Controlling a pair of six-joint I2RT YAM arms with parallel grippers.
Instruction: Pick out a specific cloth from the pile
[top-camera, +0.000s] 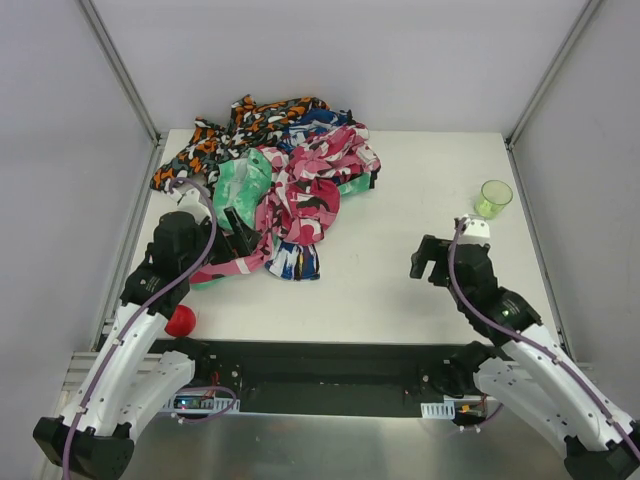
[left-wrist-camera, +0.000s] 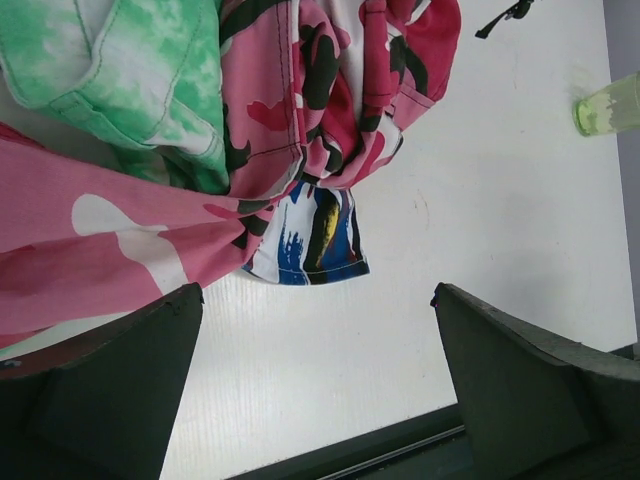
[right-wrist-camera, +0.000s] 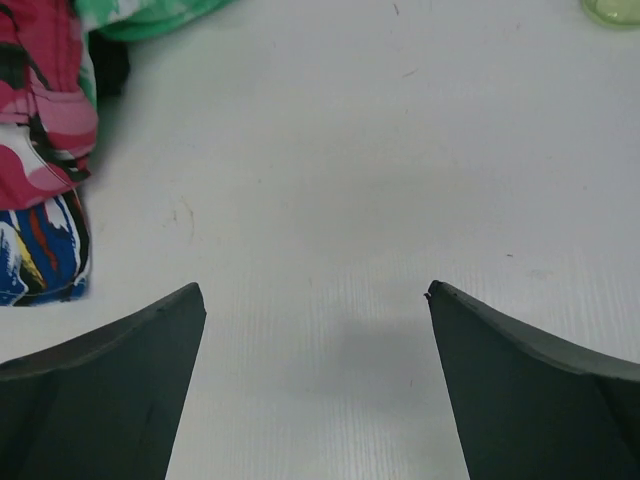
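The pile (top-camera: 290, 180) of bright fabrics lies at the back left of the table: orange-black print, mint-green cloth (top-camera: 240, 185), pink camouflage cloth (top-camera: 315, 185) and a blue-white-red print (top-camera: 295, 262). No plain black cloth shows clearly. A small dark patch (right-wrist-camera: 112, 68) sits under the green fabric, and I cannot tell what it is. My left gripper (top-camera: 240, 236) is open and empty at the pile's near-left edge. In the left wrist view (left-wrist-camera: 315, 290) it hovers over bare table below the pink cloth (left-wrist-camera: 120, 240). My right gripper (top-camera: 428, 262) is open and empty, right of the pile (right-wrist-camera: 40, 120).
A green translucent cup (top-camera: 494, 197) stands at the right side of the table and shows in the left wrist view (left-wrist-camera: 610, 100). A red ball (top-camera: 181, 321) lies at the near-left table edge by my left arm. The white table (top-camera: 400, 280) is framed by metal posts.
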